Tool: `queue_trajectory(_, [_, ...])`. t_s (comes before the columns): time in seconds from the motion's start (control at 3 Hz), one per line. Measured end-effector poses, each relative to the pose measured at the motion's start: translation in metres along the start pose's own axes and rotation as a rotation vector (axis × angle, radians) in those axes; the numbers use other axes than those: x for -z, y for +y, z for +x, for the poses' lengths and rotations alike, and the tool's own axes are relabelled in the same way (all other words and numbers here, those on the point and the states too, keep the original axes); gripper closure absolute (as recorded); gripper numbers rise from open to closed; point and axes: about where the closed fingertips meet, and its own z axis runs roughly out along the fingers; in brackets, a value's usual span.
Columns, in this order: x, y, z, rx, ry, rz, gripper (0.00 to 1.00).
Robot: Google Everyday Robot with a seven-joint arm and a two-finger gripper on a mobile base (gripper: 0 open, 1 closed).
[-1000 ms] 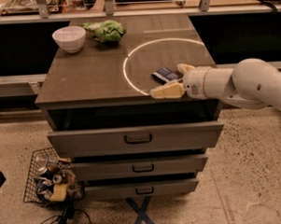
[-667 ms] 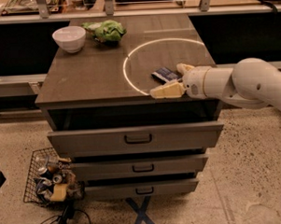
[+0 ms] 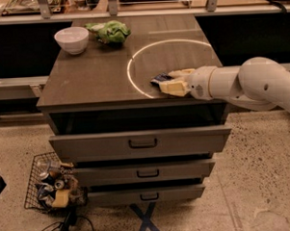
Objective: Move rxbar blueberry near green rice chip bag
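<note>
The rxbar blueberry [image 3: 161, 79], a small dark navy bar, lies on the brown cabinet top [image 3: 95, 76] at the lower right, inside a white ring marking. My gripper [image 3: 174, 81] reaches in from the right on a white arm and sits right at the bar, covering its right end. The green rice chip bag [image 3: 111, 31], bright green and wrinkly, lies at the far edge of the top, well apart from the bar and gripper.
A round white bowl [image 3: 72, 39] stands left of the green bag. The cabinet's top drawer [image 3: 141, 142] is pulled out a little below the front edge. A wire basket of clutter [image 3: 49, 184] and cables sit on the floor at the left.
</note>
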Motion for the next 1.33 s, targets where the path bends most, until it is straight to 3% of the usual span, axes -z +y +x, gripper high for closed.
queue_trajectory(1.33, [0.0003, -0.0001, -0.0006, 0.000, 0.000, 0.000, 1.00])
